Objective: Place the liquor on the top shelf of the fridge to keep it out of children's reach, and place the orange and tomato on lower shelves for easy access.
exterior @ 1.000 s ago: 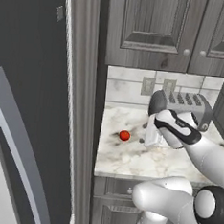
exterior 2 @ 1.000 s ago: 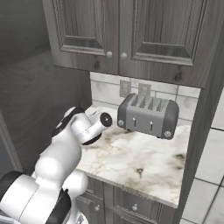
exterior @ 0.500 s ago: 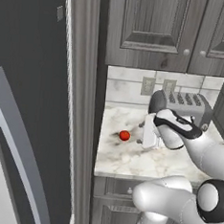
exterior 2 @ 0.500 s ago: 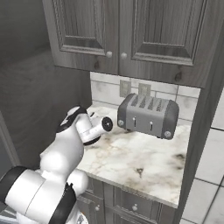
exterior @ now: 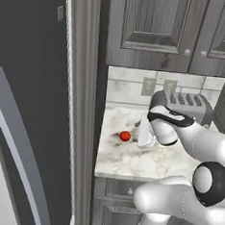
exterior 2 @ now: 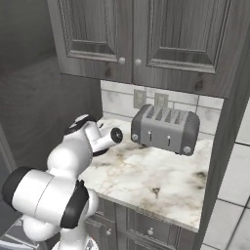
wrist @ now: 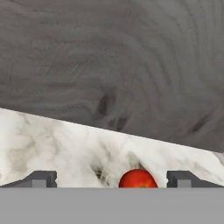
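The marble counter (exterior: pixel 144 158) carries the silver toaster (exterior: pixel 182 103) against the back wall, with the fridge (exterior: pixel 33 102) standing to the counter's left; the tomato (exterior: pixel 125 136) rests on the counter in front of and left of the toaster, near the grey side panel (wrist: pixel 109 57). The gripper (exterior: pixel 142 131) hovers just right of the tomato, jaws spread wide and empty; in the hand view the tomato (wrist: pixel 138 179) lies between the fingertips (wrist: pixel 41 178), nearer the right one, so the coming move is judged a short advance toward the fridge side; being round, the tomato presents no long axis.
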Tool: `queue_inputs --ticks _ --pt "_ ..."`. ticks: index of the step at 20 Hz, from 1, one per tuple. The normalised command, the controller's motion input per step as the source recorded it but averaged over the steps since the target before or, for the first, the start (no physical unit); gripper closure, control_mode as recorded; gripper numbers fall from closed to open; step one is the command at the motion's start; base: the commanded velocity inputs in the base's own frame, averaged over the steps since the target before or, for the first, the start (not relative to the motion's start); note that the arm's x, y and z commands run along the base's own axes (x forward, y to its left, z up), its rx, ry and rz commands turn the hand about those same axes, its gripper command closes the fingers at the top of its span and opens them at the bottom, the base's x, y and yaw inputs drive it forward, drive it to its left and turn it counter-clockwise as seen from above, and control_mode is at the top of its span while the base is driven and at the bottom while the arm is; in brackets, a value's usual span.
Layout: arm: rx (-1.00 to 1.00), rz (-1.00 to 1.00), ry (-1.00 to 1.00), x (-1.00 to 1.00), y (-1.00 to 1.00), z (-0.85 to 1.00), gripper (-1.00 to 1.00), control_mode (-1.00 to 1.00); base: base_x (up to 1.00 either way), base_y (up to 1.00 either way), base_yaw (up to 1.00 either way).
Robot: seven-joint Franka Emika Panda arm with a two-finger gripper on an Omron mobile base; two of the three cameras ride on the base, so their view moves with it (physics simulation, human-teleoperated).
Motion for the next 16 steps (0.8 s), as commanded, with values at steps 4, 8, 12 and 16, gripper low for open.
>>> queue_inputs --ticks 4,8,12,16 --pt "0.0 0.0 0.07 0.14 0.0 -0.16 -1.0 -1.0 0.0 0.0 0.0" --pt "0.0 0.0 0.08 0.1 0.0 -0.2 -1.0 -1.0 0.0 0.0 0.0" --pt "-0.01 0.0 0.08 0.01 0.0 -0.27 -1.0 -1.0 0.0 0.0 0.0" --pt "0.0 0.0 0.05 0.05 0.0 -0.23 -1.0 -1.0 0.0 0.0 0.0"
